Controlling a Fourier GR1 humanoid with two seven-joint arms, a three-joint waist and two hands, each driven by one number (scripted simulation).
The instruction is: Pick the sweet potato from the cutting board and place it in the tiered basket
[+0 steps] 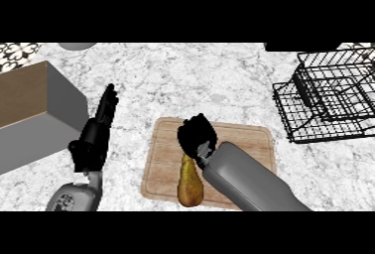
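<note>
Head view. My right hand (196, 135) sits over the upper end of the sweet potato (190, 184), fingers curled down about it; full closure I cannot confirm. The sweet potato lies lengthwise on the cutting board (249, 141). My left hand (99, 126) rests open, fingers straight, beside a grey box (44, 114). I judge the grasp should settle before lifting, then travel up and right to the tiered basket (333, 94).

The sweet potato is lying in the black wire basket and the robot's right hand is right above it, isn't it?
Not quite. The head view shows the sweet potato lying on the wooden cutting board, not in the wire basket, which stands apart to the right. The right hand is indeed right above it.
</note>
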